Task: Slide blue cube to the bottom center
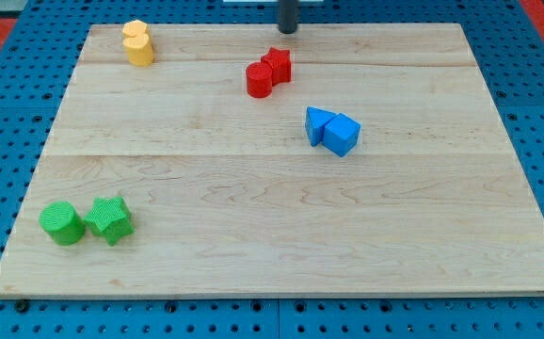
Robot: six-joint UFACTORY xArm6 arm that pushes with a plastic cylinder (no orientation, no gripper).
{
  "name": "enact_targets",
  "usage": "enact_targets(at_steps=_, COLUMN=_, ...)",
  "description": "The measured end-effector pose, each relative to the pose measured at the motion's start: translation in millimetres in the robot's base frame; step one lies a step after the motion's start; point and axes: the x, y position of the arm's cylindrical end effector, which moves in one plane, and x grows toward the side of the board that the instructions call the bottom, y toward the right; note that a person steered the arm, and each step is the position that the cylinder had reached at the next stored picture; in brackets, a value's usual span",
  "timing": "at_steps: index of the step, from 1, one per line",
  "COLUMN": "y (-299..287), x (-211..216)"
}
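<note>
Our tip (288,31) stands at the surface (272,254) top edge, at twelve o'clock, touching nothing; it is a bare rod, no hand to open or close. The blue cube (342,135) sits right of centre, at about two o'clock, touching a second blue block (318,123) at its ten o'clock. We judge it light, rigid and free-sliding, apt to rotate if struck off-centre. Contact belongs on its far face, pushing toward six o'clock. Two red blocks (268,72) lie between tip and cube.
</note>
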Motion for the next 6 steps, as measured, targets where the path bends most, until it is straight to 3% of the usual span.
enact_targets(at_steps=1, y=71.3, x=65.5)
enact_targets(at_steps=2, y=94.2, x=161.3)
enact_targets(at_steps=3, y=67.4, x=227.2)
enact_targets(at_steps=4, y=54.6, x=239.1)
enact_targets(at_steps=5, y=87.0, x=203.1)
enact_targets(at_steps=6, y=39.2, x=191.8)
